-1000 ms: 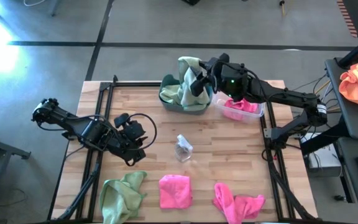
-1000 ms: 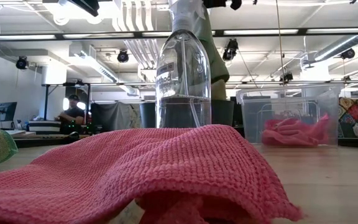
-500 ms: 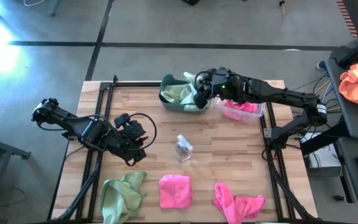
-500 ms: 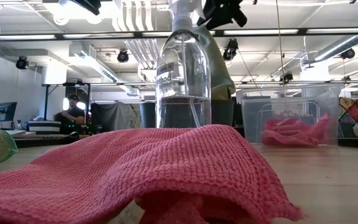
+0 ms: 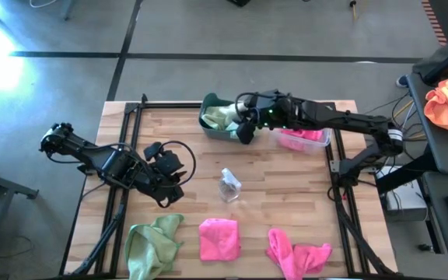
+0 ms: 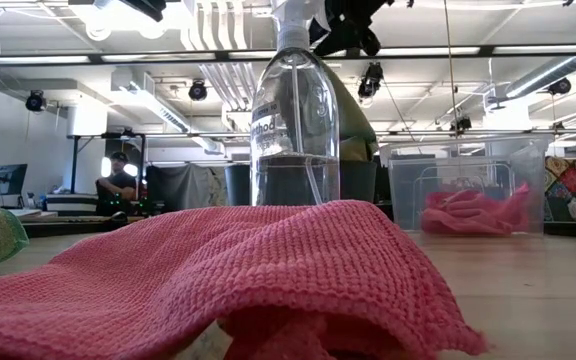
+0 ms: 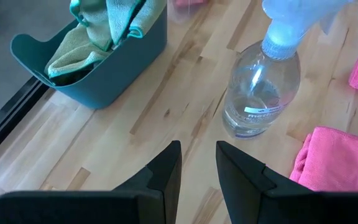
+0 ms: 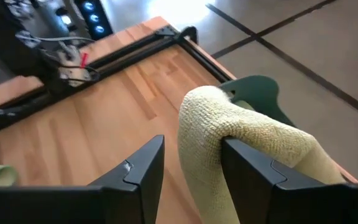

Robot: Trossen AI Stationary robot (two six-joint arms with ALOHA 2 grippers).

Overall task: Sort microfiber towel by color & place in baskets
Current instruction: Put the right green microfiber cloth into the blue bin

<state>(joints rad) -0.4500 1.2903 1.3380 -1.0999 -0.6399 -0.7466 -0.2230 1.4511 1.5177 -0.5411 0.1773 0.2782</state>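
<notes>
In the high view the wooden counter (image 5: 286, 202) fills the middle of the frame, with the dark teal basket (image 5: 225, 124) at its upper centre and the clear basket (image 5: 305, 137) just to the right of it, pink cloth inside. The right pincer (image 5: 245, 124) sits over the teal basket, its fingers closed on a light green towel (image 5: 222, 115) that lies partly in the tub. The left pincer (image 5: 173, 185) rests at centre left of the counter, well apart from the baskets, holding nothing. A clear spray bottle (image 5: 229, 185) stands near the middle, and along the bottom edge lie a green towel (image 5: 152, 243), a pink towel (image 5: 218, 238) and a second pink towel (image 5: 298, 253). In the low view a pink towel (image 6: 218, 280) fills the foreground, the spray bottle (image 6: 294, 110) rises at centre, the clear basket (image 6: 466, 188) with pink cloth stands at the right, and a person (image 6: 118, 180) sits far off at the left. In the left wrist view the left pincer (image 7: 197, 163) at bottom centre shows a narrow gap between its fingers with nothing in it; the teal basket (image 7: 114, 68) with green cloth is upper left, the bottle (image 7: 261, 87) upper right, a pink towel (image 7: 340, 162) lower right. In the right wrist view the right pincer (image 8: 191, 163) grips a fold of the green towel (image 8: 241, 134) between its fingers, the teal basket's rim (image 8: 257, 90) showing just behind.
</notes>
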